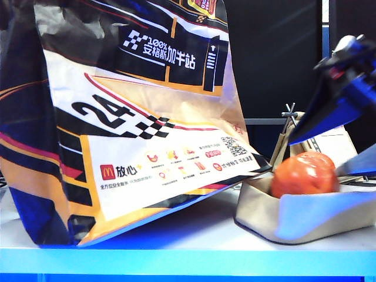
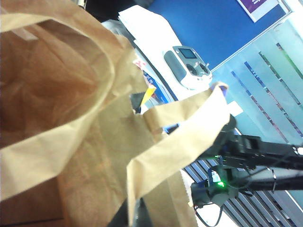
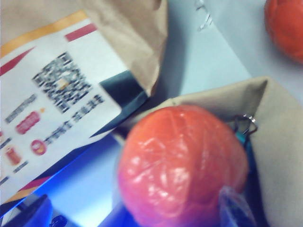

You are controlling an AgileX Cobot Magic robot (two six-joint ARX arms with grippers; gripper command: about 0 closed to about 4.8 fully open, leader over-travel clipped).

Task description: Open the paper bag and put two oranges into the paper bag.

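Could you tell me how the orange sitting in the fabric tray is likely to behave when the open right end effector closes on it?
The orange is round and glossy, so it may slip or roll between the pads of the open right end effector. The soft beige tray under it will probably give rather than brace it. Its wrinkled, film-like shine hints at a slick skin, though I cannot confirm that.

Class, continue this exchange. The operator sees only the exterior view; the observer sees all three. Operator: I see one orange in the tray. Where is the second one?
Observer: The right wrist view shows a second orange lying outside the fabric tray, beyond its edge.
Operator: Is the paper bag open on top?
Observer: Yes. The left wrist view looks into its brown inside, with the mouth gaping.
Operator: And the left hand?
Observer: It is shut and barely in view, close beside a paper handle.
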